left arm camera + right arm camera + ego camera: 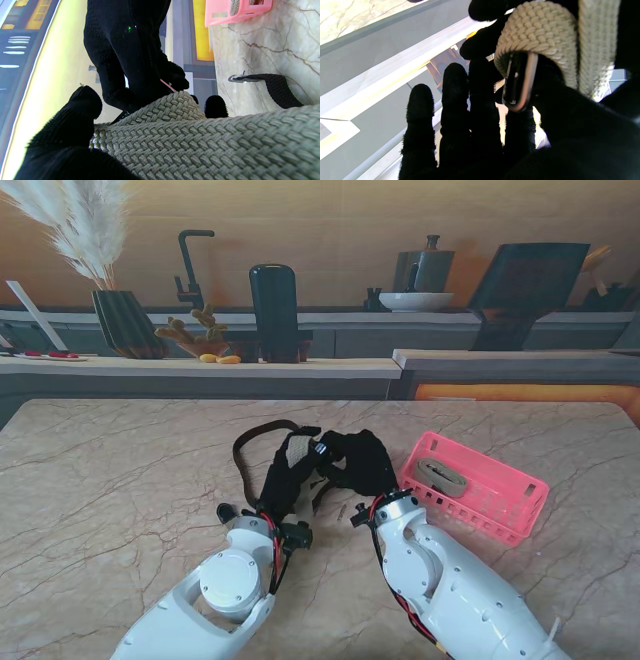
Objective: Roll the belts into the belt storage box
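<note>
Left wrist view: coarse woven beige belt (200,140), black knit hand (65,140).

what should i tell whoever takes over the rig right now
Left hand: part open around the beige belt, held up off the table.
Right hand: shut on the same belt at its buckle end.
Dark belt: loose on the table, farther from me than the hands.
Pink box: to the right of the hands, one rolled belt already inside.
Done: one belt stored.
Left: finish rolling the beige belt and box it, then the dark one.
</note>
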`<action>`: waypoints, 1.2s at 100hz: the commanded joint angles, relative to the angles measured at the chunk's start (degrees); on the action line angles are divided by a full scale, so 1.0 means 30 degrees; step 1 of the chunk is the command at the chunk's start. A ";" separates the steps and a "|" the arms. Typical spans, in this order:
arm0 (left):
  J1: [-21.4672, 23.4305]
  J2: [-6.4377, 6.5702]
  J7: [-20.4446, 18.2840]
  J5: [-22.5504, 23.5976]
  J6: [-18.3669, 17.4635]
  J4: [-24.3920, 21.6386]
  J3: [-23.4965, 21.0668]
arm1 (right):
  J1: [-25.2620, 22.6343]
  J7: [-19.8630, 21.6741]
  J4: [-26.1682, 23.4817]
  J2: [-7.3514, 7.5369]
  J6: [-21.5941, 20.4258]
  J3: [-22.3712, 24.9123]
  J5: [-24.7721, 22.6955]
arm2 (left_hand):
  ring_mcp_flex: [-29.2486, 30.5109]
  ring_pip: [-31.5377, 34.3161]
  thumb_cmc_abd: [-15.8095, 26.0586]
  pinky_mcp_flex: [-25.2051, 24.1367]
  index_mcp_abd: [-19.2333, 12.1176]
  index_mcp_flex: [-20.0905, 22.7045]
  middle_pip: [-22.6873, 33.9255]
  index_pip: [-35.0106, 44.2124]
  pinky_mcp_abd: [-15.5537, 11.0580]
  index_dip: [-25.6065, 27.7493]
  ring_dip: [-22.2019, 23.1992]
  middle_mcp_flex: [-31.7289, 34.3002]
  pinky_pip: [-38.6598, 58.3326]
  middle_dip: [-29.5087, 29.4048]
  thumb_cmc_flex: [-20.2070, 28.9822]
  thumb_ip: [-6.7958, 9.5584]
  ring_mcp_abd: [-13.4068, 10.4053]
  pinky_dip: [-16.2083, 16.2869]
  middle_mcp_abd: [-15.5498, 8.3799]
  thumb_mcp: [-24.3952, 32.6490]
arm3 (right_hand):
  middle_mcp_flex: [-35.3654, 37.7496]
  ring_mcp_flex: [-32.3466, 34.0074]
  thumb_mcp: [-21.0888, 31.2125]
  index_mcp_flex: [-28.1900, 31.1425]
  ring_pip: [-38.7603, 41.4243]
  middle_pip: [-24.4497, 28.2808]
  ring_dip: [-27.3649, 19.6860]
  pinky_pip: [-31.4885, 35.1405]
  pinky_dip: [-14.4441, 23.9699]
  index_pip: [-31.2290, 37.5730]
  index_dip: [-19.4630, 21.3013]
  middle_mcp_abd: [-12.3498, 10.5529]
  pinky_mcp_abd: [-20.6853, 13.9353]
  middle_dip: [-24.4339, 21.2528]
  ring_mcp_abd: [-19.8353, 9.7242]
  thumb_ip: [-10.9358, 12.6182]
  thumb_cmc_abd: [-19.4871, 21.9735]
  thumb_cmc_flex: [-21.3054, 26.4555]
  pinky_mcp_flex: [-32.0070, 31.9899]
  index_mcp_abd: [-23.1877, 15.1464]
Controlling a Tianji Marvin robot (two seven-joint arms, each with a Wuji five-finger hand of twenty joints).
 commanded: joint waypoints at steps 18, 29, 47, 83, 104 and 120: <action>0.0363 -0.0629 0.1005 -0.0458 -0.0322 -0.0569 0.0198 | 0.0503 0.0763 0.0475 -0.0446 -0.0435 -0.0860 0.0262 | 0.1617 0.0550 0.0141 0.2916 -0.0163 0.0010 0.0929 0.1166 -0.2700 -0.0031 -0.0293 0.0651 -0.1134 0.0304 0.1109 0.0140 -0.1590 -0.1443 -0.0859 0.3239 | 0.1026 0.0228 0.0331 0.0320 -0.0287 -0.0706 -0.0475 0.0568 -0.0642 0.0527 -0.1058 -0.0236 -0.0354 -0.0689 -0.0691 -0.0378 0.0056 0.0159 -0.0185 -0.2148; 0.0542 -0.0660 0.1241 -0.0816 -0.0330 -0.0972 0.0046 | 0.0567 0.1197 0.0519 -0.0390 -0.0626 -0.1012 0.0350 | 0.3108 0.1204 0.2932 0.4066 -0.1182 0.2053 0.1173 0.3928 -0.2509 -0.1008 -0.0556 0.2808 -0.0518 0.0394 0.9661 -0.0202 -0.1533 -0.2044 -0.1032 -0.5838 | 0.0564 -0.0176 0.0086 -0.0017 -0.1174 -0.0915 -0.0844 0.0228 -0.0796 0.0395 -0.1032 0.0137 -0.0063 -0.0553 -0.0316 -0.0406 -0.0074 -0.0133 -0.0682 -0.1578; 0.0709 -0.0604 0.1368 -0.0759 -0.0594 -0.1174 -0.0211 | 0.0051 0.2529 -0.0358 0.0259 -0.0406 -0.0479 -0.0406 | 0.2643 0.1820 0.4867 0.1367 -0.1931 0.3264 0.1362 0.5167 0.0003 -0.1028 0.0175 0.3938 0.1107 0.0437 1.1423 -0.0312 -0.0765 -0.0580 -0.0899 -0.7547 | -0.3720 -0.2371 0.0149 -0.1937 -0.2467 -0.1094 -0.0545 -0.1560 0.0017 -0.5600 0.3954 0.1724 0.0551 0.0835 0.0808 0.1623 -0.1196 -0.3646 -0.1967 0.1915; 0.0758 -0.0492 0.1044 -0.1387 -0.0197 -0.1164 -0.0785 | -0.1551 0.2817 -0.1942 0.0872 0.0091 0.1492 -0.1652 | 0.3366 0.2017 0.4457 0.0619 -0.2766 0.4001 0.1490 0.6213 -0.0146 0.0463 0.0688 0.5039 0.2182 0.0417 1.1741 -0.0222 -0.1032 0.0487 -0.1174 -0.7415 | -0.8316 -0.3595 -0.3775 -0.6215 -0.3311 -0.0441 -0.0500 -0.2538 0.0478 -0.8621 0.5505 0.2537 0.0224 0.1548 0.0807 0.2239 -0.0317 -0.4495 -0.2458 0.3701; 0.0650 -0.0551 0.0949 -0.2025 0.0286 -0.1106 -0.0859 | -0.2000 0.2304 -0.2195 0.0975 -0.0123 0.2170 -0.2197 | 0.3036 0.2002 0.4332 0.0248 -0.2763 0.4050 0.1539 0.6196 -0.0201 0.0517 0.0769 0.4893 0.2200 0.0459 1.1623 -0.0255 -0.0915 0.0570 -0.1161 -0.7471 | -0.7059 -0.2623 -0.0259 -0.5032 -0.2809 0.0132 -0.0331 -0.2514 0.0809 -0.5945 0.6939 0.1786 0.0021 0.1571 0.0425 0.2358 0.1108 -0.4310 -0.1877 0.2018; 0.0623 -0.0579 0.1144 -0.1686 0.0409 -0.1040 -0.0823 | -0.1879 0.2084 -0.1992 0.0749 -0.0221 0.2029 -0.1537 | 0.2500 0.1704 0.4147 -0.0046 -0.3003 0.3987 0.1353 0.6154 -0.0156 0.0612 0.0714 0.4309 0.1959 0.0411 1.1515 -0.0277 -0.0926 0.0523 -0.1265 -0.7491 | -0.4011 -0.1653 -0.3947 -0.3717 -0.2616 -0.0180 -0.0336 -0.2336 0.0753 -0.1248 0.2013 0.0931 0.0038 0.1196 0.0165 0.0223 0.3731 -0.0738 -0.1603 -0.0440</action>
